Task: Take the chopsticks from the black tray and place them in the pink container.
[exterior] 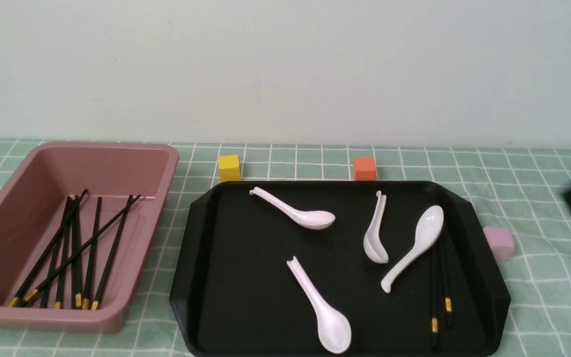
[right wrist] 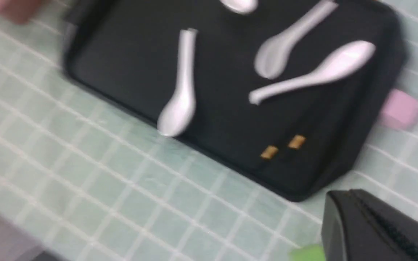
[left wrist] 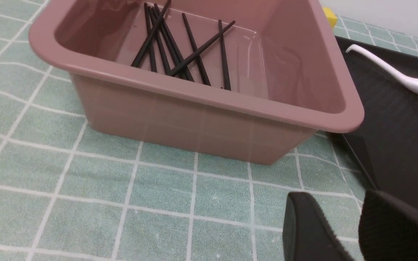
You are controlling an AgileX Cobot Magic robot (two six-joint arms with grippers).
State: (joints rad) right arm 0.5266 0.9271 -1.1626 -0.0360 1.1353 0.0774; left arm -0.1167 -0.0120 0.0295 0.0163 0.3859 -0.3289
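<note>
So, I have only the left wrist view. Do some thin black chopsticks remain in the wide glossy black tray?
Observer: Yes, two thin black chopsticks with gold bands lie near the right rim of the wide glossy black tray.
Operator: What else lies in it?
Observer: Four white soup spoons, nothing more.
Operator: And the other arm?
Observer: The right gripper is outside the tray, over the green checked cloth; open or shut, I cannot tell.

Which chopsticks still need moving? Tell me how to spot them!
Look at the big black tray. Near its right edge, by the rightmost spoon, lie two chopsticks. Unlike the white spoons, they are thin black sticks, each with a little gold band near the close end.
</note>
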